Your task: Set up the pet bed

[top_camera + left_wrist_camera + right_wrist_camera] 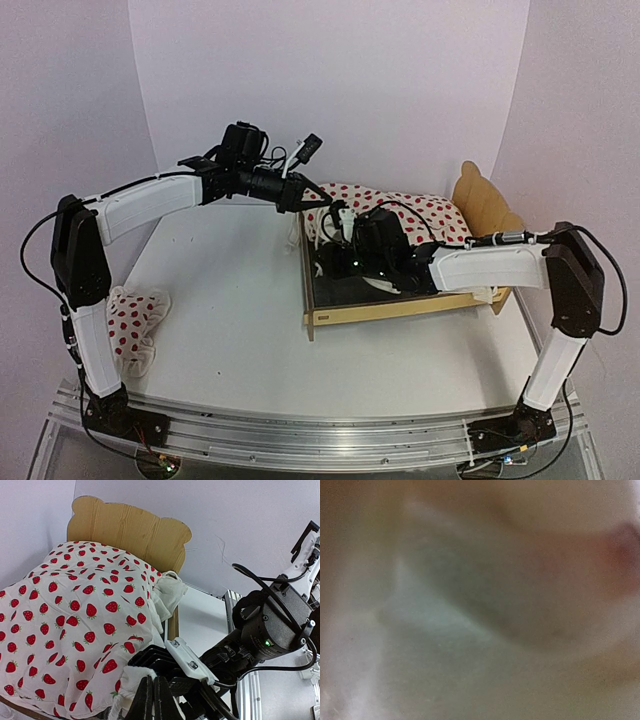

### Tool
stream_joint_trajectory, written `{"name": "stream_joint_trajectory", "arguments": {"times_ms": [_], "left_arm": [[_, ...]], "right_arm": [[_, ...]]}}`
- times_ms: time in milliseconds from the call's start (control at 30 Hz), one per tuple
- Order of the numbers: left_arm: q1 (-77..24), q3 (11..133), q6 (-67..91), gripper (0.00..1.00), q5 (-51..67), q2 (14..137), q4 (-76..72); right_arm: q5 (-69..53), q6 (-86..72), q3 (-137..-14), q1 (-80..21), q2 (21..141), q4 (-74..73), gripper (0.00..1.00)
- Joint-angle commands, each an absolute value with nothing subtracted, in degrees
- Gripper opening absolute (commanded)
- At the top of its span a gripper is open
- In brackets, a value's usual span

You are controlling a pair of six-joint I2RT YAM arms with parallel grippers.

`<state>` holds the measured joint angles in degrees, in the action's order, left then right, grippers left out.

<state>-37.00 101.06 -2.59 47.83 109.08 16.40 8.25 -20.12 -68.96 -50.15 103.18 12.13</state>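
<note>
The left end effector (152, 680) pinches the cloth (75, 610) by its ruffle; I can't tell for the right end effector (343, 222). Best draw it evenly over the pet bed (400, 310).

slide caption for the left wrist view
Shut left gripper at the ruffled edge of the strawberry-print cloth piled against the pet bed headboard

Strawberry-print bedding on a white table (230, 320).
Strawberry-print cloth (75, 610) bunched toward two o'clock; small matching pillow (135, 318) at eight o'clock, at the table's edge.
</note>
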Motion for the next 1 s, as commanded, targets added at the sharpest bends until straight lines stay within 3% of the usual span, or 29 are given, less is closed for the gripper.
{"name": "stream_joint_trajectory", "arguments": {"times_ms": [0,100,233,433,700,800,967], "left_arm": [[-37.6,103.7,-1.7,0.0,49.1,109.4,14.4],[-37.6,103.6,-1.6,0.0,49.1,109.5,14.3],[-37.6,103.2,1.1,0.0,48.3,109.5,13.4],[-37.3,101.8,11.4,0.0,45.7,109.8,9.3],[-37.3,100.1,14.4,0.0,46.0,109.8,7.7],[-37.3,99.3,14.6,0.0,46.1,109.8,7.0],[-37.3,99.4,14.5,0.0,45.8,110.0,7.0]], "right_arm": [[12.3,-20.8,-71.7,-50.2,103.9,15.4,0.2],[12.8,-20.7,-72.1,-50.2,104.3,15.4,0.19],[12.2,-21.9,-72.2,-50.2,105.0,16.9,0.25],[17.6,-22.8,-63.7,-52.4,104.3,36.2,0.27],[20.8,-23.2,-64.0,-53.4,105.8,37.9,0.34],[22.1,-23.4,-64.2,-53.6,106.0,38.0,0.31],[25.2,-24.2,-63.7,-53.7,105.5,37.1,0.13]]}}
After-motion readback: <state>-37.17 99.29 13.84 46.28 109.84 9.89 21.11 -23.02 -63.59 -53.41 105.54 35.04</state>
